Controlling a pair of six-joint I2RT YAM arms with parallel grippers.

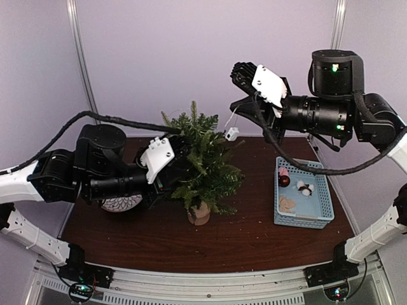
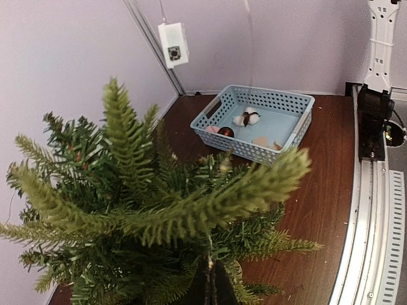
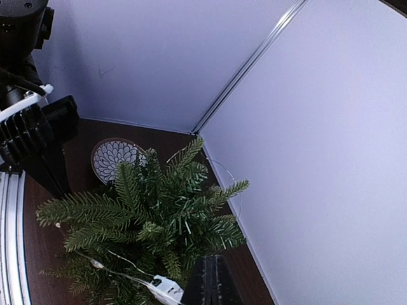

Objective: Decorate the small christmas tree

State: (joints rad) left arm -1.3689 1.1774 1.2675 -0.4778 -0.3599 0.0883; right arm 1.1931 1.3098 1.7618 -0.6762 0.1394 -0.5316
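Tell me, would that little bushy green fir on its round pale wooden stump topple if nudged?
It probably tips easily: the bushy green fir tree spreads far wider than its pale round wooden stump. Its needle branches look thin and springy, so they would likely bend under a push and then rebound.

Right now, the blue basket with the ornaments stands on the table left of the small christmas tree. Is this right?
No. The top external view shows the blue basket with the ornaments on the table right of the small christmas tree.

I work in a lab test booth: plain lilac panel walls (image 1: 159, 51) and aluminium frame posts (image 1: 79, 51) enclose my dark brown wooden table (image 1: 254, 241).
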